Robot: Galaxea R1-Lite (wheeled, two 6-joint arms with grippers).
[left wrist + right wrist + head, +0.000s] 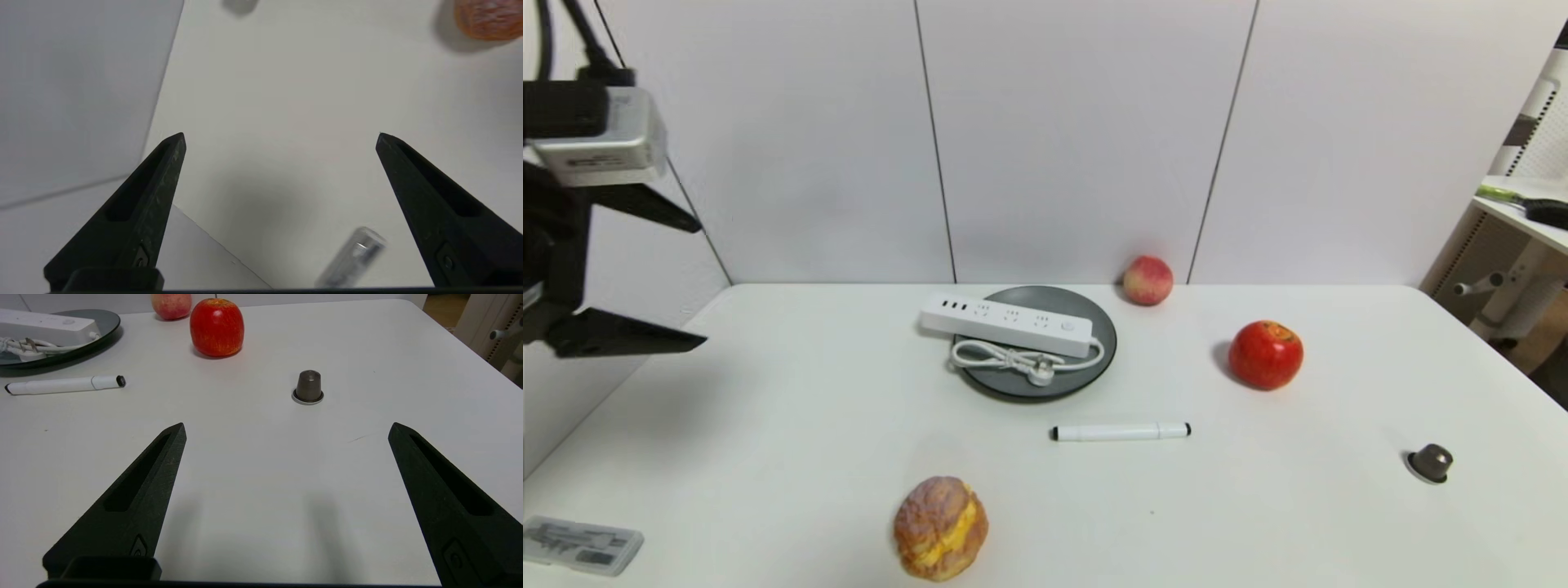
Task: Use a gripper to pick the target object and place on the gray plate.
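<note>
The white power strip lies across the gray plate at the back middle of the table, its left end overhanging the rim and its coiled cord on the plate in front of it. Both show in the right wrist view, the strip on the plate. My left gripper is open and empty, raised high over the table's far left edge, well away from the plate; its own view shows the jaws wide apart. My right gripper is open and empty, low over the table's near right part.
A white marker pen lies in front of the plate. A red apple and a peach sit to the plate's right. A bread roll is near the front, a clear case at the front left, a small brown capsule at the right.
</note>
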